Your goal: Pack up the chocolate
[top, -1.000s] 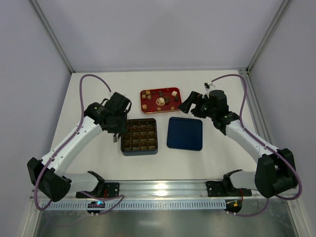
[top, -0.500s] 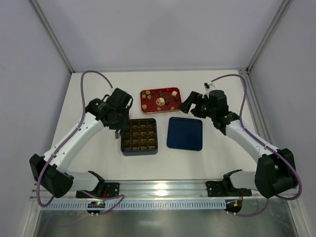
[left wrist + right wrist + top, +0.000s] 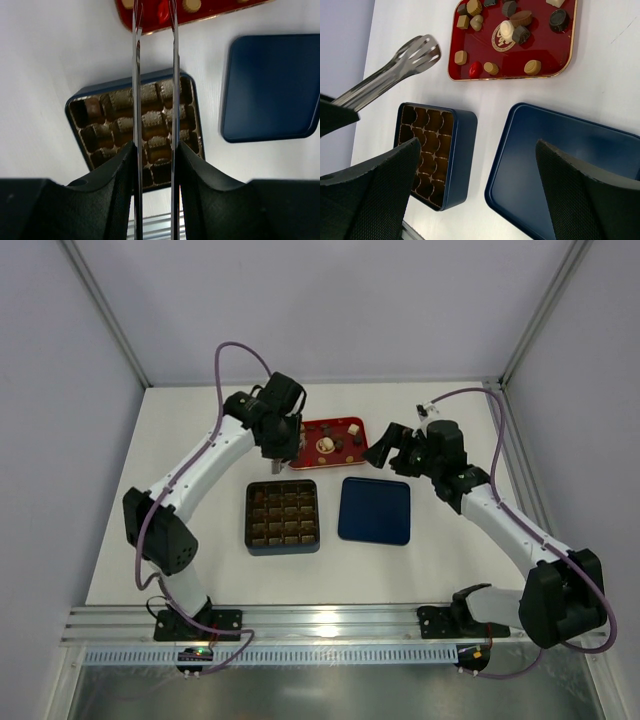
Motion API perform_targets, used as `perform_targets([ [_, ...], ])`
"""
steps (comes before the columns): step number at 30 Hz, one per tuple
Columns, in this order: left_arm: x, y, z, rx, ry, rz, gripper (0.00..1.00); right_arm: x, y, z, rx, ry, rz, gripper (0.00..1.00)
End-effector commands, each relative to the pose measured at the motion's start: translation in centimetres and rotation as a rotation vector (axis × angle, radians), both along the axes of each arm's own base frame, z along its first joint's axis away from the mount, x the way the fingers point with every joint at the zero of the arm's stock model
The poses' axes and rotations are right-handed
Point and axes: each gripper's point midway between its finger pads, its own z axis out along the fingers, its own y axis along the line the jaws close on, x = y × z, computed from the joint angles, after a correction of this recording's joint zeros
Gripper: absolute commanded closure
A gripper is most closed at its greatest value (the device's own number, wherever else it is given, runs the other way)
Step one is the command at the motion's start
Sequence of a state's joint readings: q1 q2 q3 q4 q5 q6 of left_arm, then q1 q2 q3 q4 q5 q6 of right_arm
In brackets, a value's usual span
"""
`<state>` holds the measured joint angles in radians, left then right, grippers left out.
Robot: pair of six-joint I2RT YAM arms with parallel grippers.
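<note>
The chocolate (image 3: 326, 443) lies as several small dark, tan and cream pieces on a red tray (image 3: 300, 427), which also shows in the right wrist view (image 3: 507, 30). My left gripper (image 3: 276, 445) is shut on metal tongs (image 3: 415, 55), whose empty tips hang by the tray's left end. In the left wrist view the tong blades (image 3: 137, 75) run between my fingers (image 3: 154, 150) above the gridded box (image 3: 185, 120). A smooth brown piece seems to lie in one corner cell (image 3: 93, 107). My right gripper (image 3: 385, 450) is open and empty above the lid (image 3: 560, 160).
The dark box (image 3: 282, 515) sits in front of the tray, with the navy lid (image 3: 374, 510) flat to its right. White walls close the back and sides. The metal rail (image 3: 320, 625) runs along the near edge.
My left arm has swung away from the box's left side to the tray's left end, carrying the tongs. The right arm has barely moved.
</note>
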<state>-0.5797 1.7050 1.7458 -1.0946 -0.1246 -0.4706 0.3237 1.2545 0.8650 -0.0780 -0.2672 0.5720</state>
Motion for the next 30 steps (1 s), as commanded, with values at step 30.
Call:
perform_targets([
  [30,2.3,-5.7,-5.2,0.063,0.093,-0.138,0.61,-0.5,-0.5,2.8,-0.013,-0.087,0.001,0.04],
])
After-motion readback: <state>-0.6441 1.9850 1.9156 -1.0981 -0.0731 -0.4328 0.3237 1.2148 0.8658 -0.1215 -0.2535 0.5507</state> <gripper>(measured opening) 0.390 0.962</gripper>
